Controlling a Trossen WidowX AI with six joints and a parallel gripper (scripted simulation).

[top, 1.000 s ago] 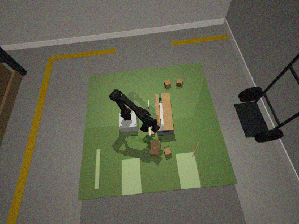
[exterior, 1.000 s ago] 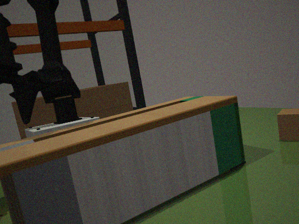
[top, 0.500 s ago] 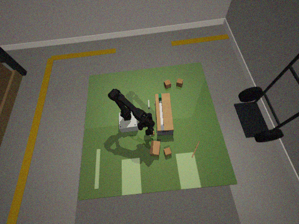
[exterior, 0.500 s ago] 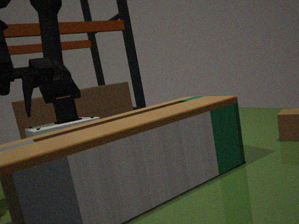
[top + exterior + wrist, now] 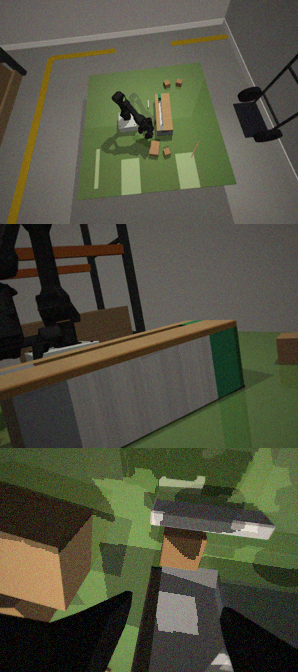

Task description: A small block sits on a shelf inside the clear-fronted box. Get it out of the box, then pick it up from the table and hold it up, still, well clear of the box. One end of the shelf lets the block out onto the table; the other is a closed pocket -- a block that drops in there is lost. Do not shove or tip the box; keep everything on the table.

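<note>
The long box lies on the green mat, with a wooden top, a narrow slot along it, a green far end and a grey near end. No block shows inside it in any view. My gripper is open and empty, low beside the box's grey end, with that end showing between the fingers in the wrist view. A small brown block lies on the mat just beyond that end. A larger brown block lies left of it.
Two more brown blocks lie past the green end; one shows in the exterior view. A white stick lies left of the box, a wooden stick front right. A grey-white bar lies beyond the small block. The arm's base stands left of the box.
</note>
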